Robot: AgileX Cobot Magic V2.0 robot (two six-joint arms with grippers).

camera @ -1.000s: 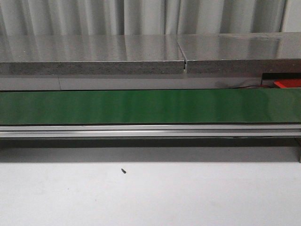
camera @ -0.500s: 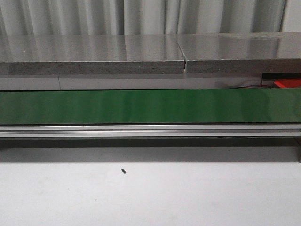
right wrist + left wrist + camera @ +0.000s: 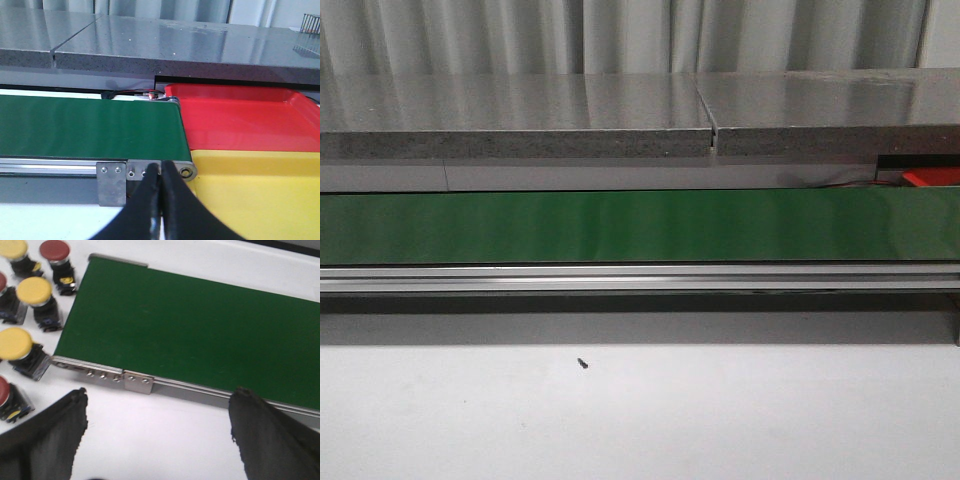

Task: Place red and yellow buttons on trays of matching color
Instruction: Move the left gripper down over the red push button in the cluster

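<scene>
Front view: green belt [image 3: 640, 226] runs full width, both ends cut off by the frame; grey slab [image 3: 520, 115] behind it, white table [image 3: 720, 420] in front with a small dark speck [image 3: 583, 364], too small to identify. Neither arm nor any button appears in this view; a sliver of red tray [image 3: 932, 177] shows at the far right edge, mostly hidden. Left wrist view: left gripper [image 3: 157, 415] spread wide, holding nothing, its two dark fingers [image 3: 47, 440] blurred and cut off at the frame, above the table just beside one belt end. Buttons stand on the table off that end, apart from the belt: yellow buttons [image 3: 34, 291], three visible, one cropped at the corner; red buttons [image 3: 55, 250], one whole, two more cut by the frame edge. Button bodies are dark and details unclear. Right wrist view: right gripper [image 3: 161, 192] with fingertips pressed together, nothing between them, over the other belt end. Red tray lies just beyond that end, yellow tray [image 3: 255, 195] touching it on the near side; both run out of frame and hold no buttons in the visible parts.
</scene>
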